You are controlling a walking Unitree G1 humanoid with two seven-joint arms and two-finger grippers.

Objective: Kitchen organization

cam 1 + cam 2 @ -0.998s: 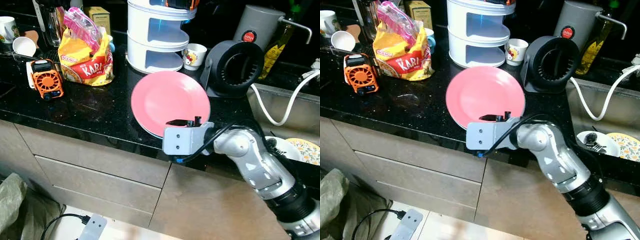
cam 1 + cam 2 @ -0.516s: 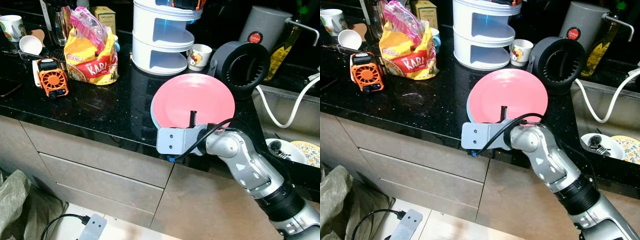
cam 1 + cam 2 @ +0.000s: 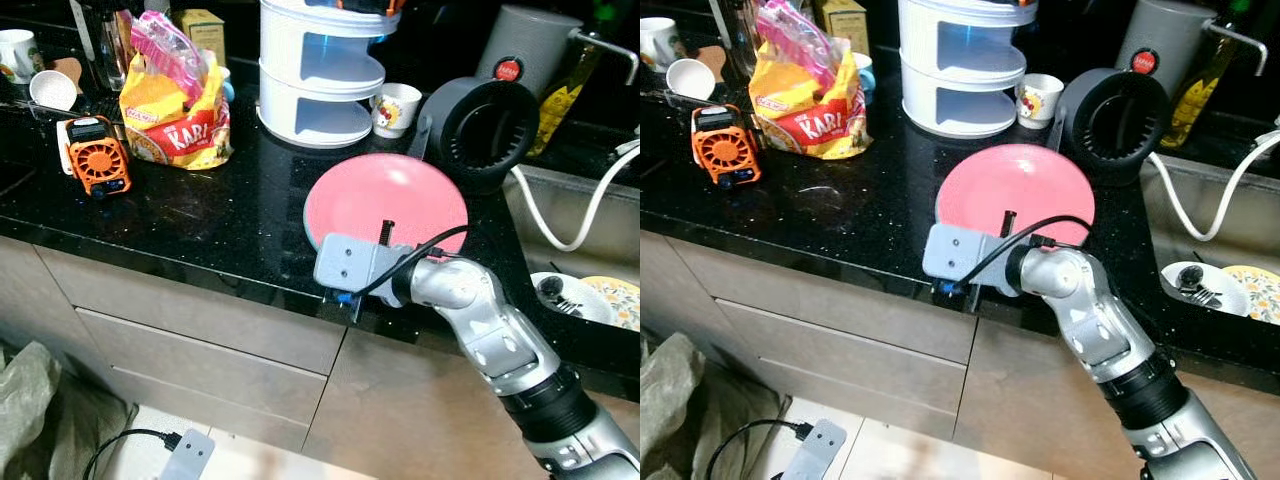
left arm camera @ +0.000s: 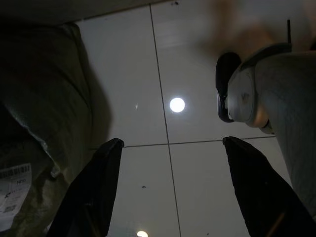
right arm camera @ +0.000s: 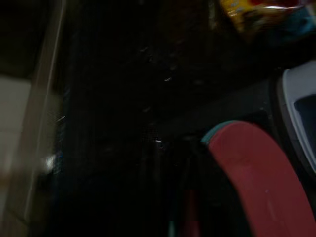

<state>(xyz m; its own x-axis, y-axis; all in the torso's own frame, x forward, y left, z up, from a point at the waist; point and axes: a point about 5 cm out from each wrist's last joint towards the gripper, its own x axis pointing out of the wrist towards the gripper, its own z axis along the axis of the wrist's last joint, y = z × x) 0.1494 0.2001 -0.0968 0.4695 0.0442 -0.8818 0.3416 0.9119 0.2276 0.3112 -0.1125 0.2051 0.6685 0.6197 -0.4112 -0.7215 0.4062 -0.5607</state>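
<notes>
A pink plate (image 3: 385, 195) lies low over the black counter (image 3: 200, 215), just in front of a black round appliance (image 3: 485, 130). A pale blue rim (image 3: 308, 215) shows under the plate's left edge. My right gripper (image 3: 384, 240) is at the plate's near rim at the counter's front edge. One black finger (image 3: 386, 231) shows above the plate's near rim, and the other is hidden beneath. The dark right wrist view shows the pink plate (image 5: 256, 182) with a teal edge below it. My left gripper (image 4: 173, 142) hangs open over the tiled floor.
A white tiered rack (image 3: 320, 70) and a mug (image 3: 392, 108) stand behind the plate. A yellow snack bag (image 3: 175, 120) and an orange fan (image 3: 95, 155) sit at the left. The sink (image 3: 580, 300) with dishes is at the right, and drawers (image 3: 200, 345) are below the counter.
The right gripper has carried the pink plate to the right, towards the black appliance, and brought it down from a tilt to nearly flat. The camera has shifted a little.
</notes>
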